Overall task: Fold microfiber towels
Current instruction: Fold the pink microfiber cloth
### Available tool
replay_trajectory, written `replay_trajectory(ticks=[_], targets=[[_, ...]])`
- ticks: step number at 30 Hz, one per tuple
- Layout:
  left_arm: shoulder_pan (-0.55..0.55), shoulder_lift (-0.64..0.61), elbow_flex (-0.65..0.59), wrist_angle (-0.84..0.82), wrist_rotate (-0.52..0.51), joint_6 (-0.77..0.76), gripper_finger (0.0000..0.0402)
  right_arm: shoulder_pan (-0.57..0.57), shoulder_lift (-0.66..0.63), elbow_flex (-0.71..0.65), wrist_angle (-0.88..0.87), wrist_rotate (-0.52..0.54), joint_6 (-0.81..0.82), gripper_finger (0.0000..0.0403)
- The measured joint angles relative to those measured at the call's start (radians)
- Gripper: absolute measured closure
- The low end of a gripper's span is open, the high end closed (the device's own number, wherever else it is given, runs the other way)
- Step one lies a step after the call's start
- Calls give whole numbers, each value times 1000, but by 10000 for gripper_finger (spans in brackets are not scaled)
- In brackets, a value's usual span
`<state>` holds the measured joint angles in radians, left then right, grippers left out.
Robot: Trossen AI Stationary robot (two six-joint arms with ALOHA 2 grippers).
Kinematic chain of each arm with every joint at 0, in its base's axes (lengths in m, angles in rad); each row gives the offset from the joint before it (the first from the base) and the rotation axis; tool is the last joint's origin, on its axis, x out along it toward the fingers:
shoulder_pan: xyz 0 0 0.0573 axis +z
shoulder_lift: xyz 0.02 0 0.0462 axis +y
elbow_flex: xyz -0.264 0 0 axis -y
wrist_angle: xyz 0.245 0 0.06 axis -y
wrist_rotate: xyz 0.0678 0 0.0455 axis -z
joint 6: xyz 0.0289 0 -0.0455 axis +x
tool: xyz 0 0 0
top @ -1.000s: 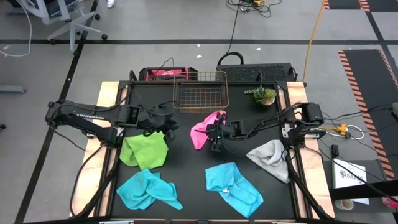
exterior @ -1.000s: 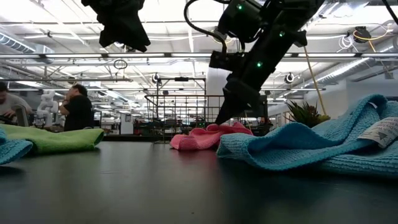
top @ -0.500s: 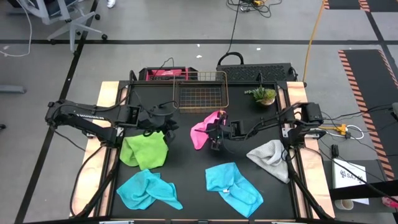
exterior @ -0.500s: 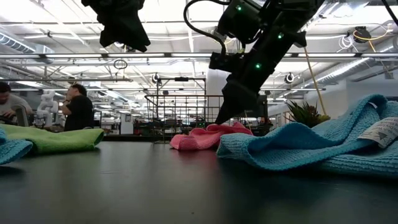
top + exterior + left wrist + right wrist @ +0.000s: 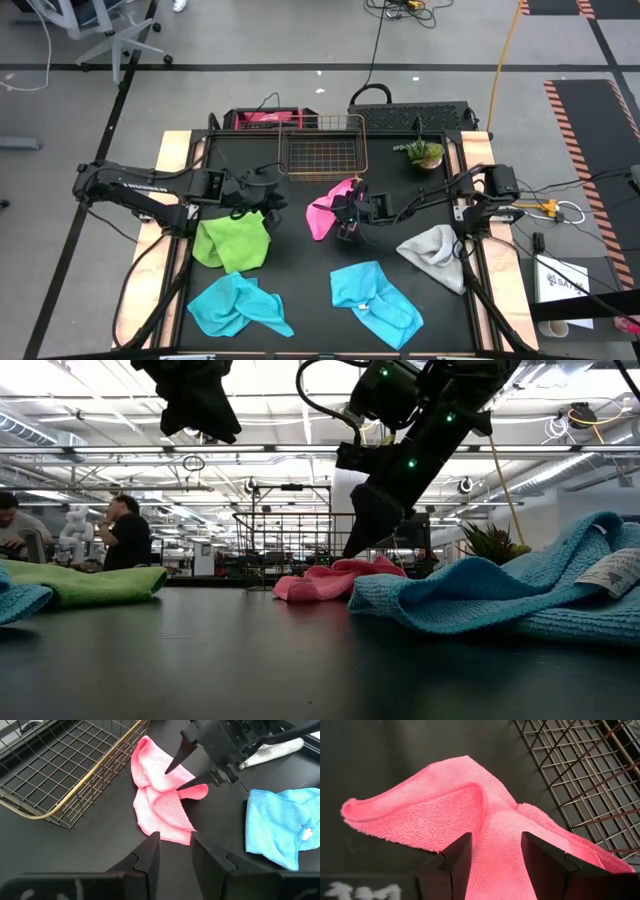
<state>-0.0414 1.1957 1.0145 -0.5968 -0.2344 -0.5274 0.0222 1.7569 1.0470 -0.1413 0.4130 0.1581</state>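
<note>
Black surface (image 5: 300, 260) carries five towels: two blue (image 5: 236, 305) (image 5: 375, 296), one green (image 5: 234, 241), one grey (image 5: 435, 252), one pink (image 5: 325, 212). Wire basket (image 5: 323, 155) holds nothing visible. Right pincer (image 5: 346, 218) stands open over the crumpled pink towel; left pincer (image 5: 262, 200) hangs part-open, holding nothing.

The wire basket (image 5: 324, 146) stands at the table's (image 5: 300, 260) far edge, with a small potted plant (image 5: 421, 153) to its right. Just in front of the basket lies a crumpled towel (image 5: 327, 208); the right gripper (image 5: 345, 218) hangs over it, fingers apart. To the left lies another towel (image 5: 234, 242), with the left gripper (image 5: 268, 205) above its far right corner. Near the right edge lies a third towel (image 5: 436, 252). Two more towels lie along the near edge, one left (image 5: 236, 306), one right (image 5: 375, 298).
</note>
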Motion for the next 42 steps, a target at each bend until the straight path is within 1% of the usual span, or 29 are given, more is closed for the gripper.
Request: replay_trajectory(ticks=[3, 14, 20, 22, 24, 26, 29, 30, 32, 35, 40, 42], targets=[[0, 0, 0, 0, 0, 0, 293, 0, 0, 0, 0, -21, 3, 241], [0, 0, 0, -1, 0, 0, 293, 6, 0, -63, 21, -23, 39, 241], [0, 0, 0, -1, -1, 0, 293, 4, 0, -87, 62, -20, 40, 244], [0, 0, 0, 0, -1, 0, 293, 4, 0, -87, 62, -21, 40, 256], [0, 0, 0, 0, -1, 0, 293, 4, 0, -87, 62, -24, 52, 281], [1, 0, 0, 0, -1, -1, 293, 4, 0, -87, 63, -33, 83, 314], [1, 0, 0, 0, -2, -1, 293, 4, 0, -74, 61, -110, 130, 377], [1, 0, 0, 0, -2, -1, 293, 6, -2, -66, 61, -131, 138, 390], [1, 0, 0, 0, -2, -1, 293, 16, -17, -54, 61, -153, 148, 393], [1, 0, 0, -1, -2, -1, 293, 31, -64, -42, 60, -156, 139, 394], [1, 0, 0, 1, -2, -1, 293, 44, -208, -40, 61, -158, 117, 399], [1, 0, 0, 2, -2, -1, 293, 45, -274, -40, 63, -195, 111, 400]])
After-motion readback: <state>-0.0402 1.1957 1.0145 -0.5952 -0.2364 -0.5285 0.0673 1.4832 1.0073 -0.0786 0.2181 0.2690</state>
